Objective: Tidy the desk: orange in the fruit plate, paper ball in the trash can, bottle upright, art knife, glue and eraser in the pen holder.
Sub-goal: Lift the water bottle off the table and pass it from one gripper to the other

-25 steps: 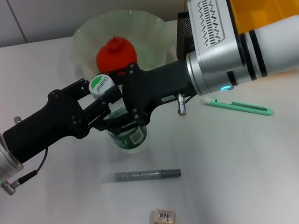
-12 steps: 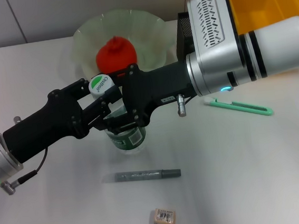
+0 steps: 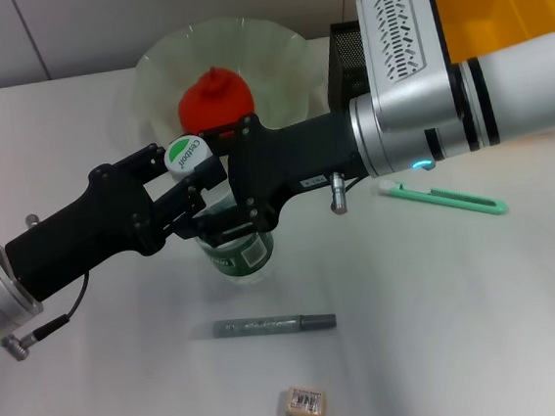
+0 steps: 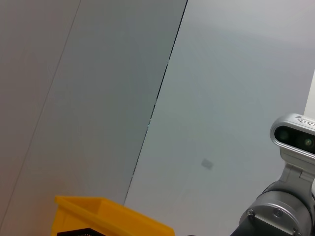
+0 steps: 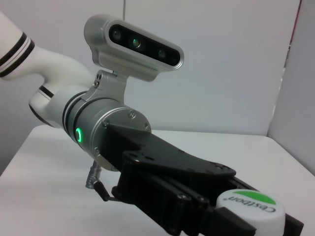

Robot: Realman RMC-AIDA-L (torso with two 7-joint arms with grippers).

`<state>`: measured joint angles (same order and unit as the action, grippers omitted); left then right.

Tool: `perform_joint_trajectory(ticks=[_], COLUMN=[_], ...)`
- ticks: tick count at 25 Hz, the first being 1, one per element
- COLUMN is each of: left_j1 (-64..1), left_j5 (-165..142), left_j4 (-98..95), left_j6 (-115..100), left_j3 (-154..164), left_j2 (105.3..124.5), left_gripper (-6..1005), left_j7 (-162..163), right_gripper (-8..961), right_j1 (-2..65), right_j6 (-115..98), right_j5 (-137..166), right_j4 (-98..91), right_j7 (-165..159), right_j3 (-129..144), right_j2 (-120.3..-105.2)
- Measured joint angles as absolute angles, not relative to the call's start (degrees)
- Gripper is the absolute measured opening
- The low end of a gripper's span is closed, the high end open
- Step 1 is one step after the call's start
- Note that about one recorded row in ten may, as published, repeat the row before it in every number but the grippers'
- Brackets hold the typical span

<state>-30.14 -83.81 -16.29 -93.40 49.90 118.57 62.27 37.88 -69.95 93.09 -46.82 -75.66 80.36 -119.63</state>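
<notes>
Head view shows almost nothing has moved: we keep both the left gripper and right gripper clamped on the upright bottle, so releasing comes next.

We seem to be in an office or lab test room: a plain white surface set against bare grey wall panels, with desk stationery on it such as a grey pen, an eraser and a black mesh pen holder.
</notes>
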Motion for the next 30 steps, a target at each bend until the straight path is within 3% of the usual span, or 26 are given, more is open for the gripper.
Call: perform_joint_trajectory(ticks=[30], left_j1=[-30.1], left_j5=[-84.3], left_j4=[-19.1], left_j6=[-93.0], left_j3=[49.9], left_j2=[118.21], left_gripper=[443], left_j7=[63.9], right_gripper=[718], right_j1=[32.1], right_j6=[-70.8], right_j5=[90.4], right_j4=[-51.5], right_j7=[-75.7], right_j3=[80.3], right_j2=[-119.62])
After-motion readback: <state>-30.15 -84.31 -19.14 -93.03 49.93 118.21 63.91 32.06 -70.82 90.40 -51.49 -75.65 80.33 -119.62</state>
